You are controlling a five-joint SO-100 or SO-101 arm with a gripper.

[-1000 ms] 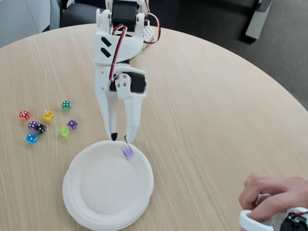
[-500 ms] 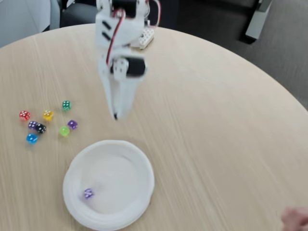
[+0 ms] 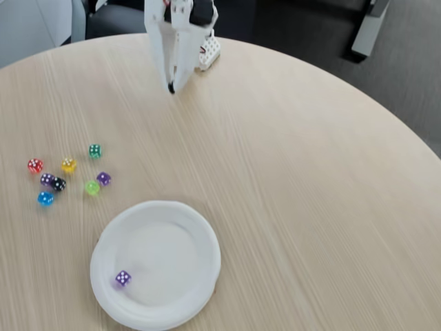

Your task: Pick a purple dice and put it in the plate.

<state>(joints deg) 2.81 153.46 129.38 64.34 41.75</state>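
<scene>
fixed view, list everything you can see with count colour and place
table: 1, light wood, round, under everything
plate: 1, white, near bottom left
purple dice: 1, violet, in the plate, lower left part
loose dice: 8 on the table, left of the plate: red, yellow, green, lilac, black, lime, blue, plus another purple one
white connector block: 1, top, beside the arm
gripper: 1, white, top centre, jaws together, holding nothing
</scene>
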